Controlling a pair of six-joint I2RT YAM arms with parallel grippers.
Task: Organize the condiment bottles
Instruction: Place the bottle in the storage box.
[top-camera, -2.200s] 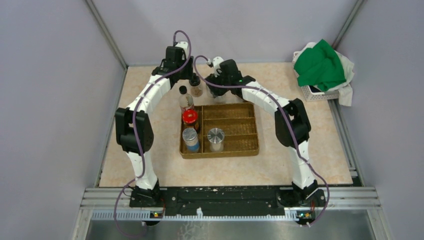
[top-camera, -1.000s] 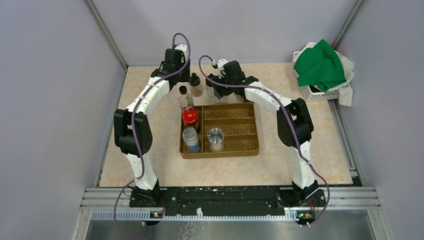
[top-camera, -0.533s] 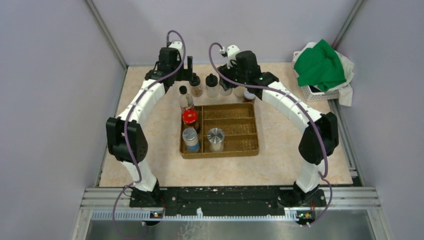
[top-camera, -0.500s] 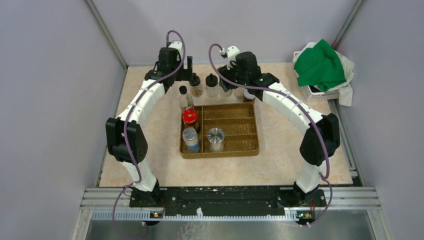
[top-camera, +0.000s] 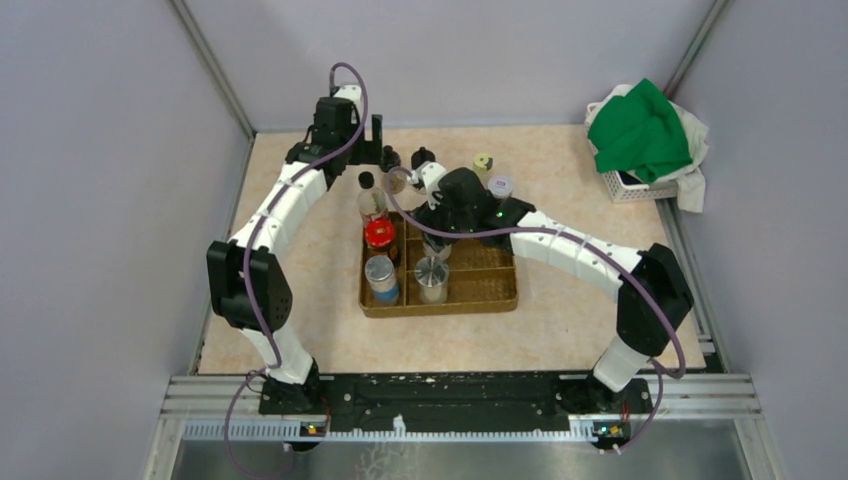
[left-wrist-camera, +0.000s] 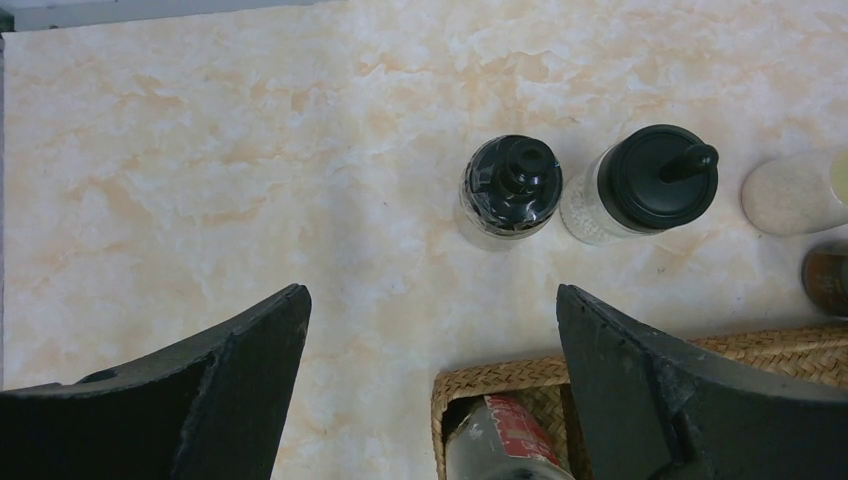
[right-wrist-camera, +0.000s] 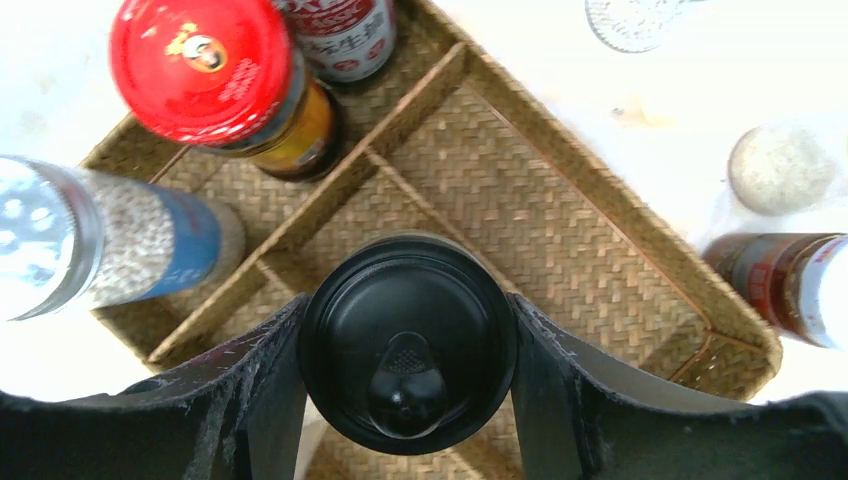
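Note:
My right gripper (right-wrist-camera: 407, 345) is shut on a black-lidded jar (right-wrist-camera: 407, 340) and holds it over the woven tray (right-wrist-camera: 600, 230), in a middle compartment. In the top view it (top-camera: 437, 238) hovers just behind the silver-lidded jar (top-camera: 431, 272). The tray's left column holds the tall red-labelled bottle (top-camera: 372, 198), a red-lidded jar (top-camera: 379, 235) and a blue-labelled shaker (top-camera: 381, 277). My left gripper (left-wrist-camera: 430, 385) is open and empty above the tray's back left corner (left-wrist-camera: 500, 385). Two black-capped jars (left-wrist-camera: 511, 185) (left-wrist-camera: 657, 180) stand on the table beyond it.
A yellow-green-lidded jar (top-camera: 483, 163) and a white-lidded jar (top-camera: 500, 185) stand behind the tray's right part. A white basket with green cloth (top-camera: 640, 135) sits at the back right corner. The tray's right compartments (top-camera: 485, 255) hold only the silver-lidded jar.
My right arm has swung from the back row of jars to over the tray, carrying the black-lidded jar. The left arm has barely moved.

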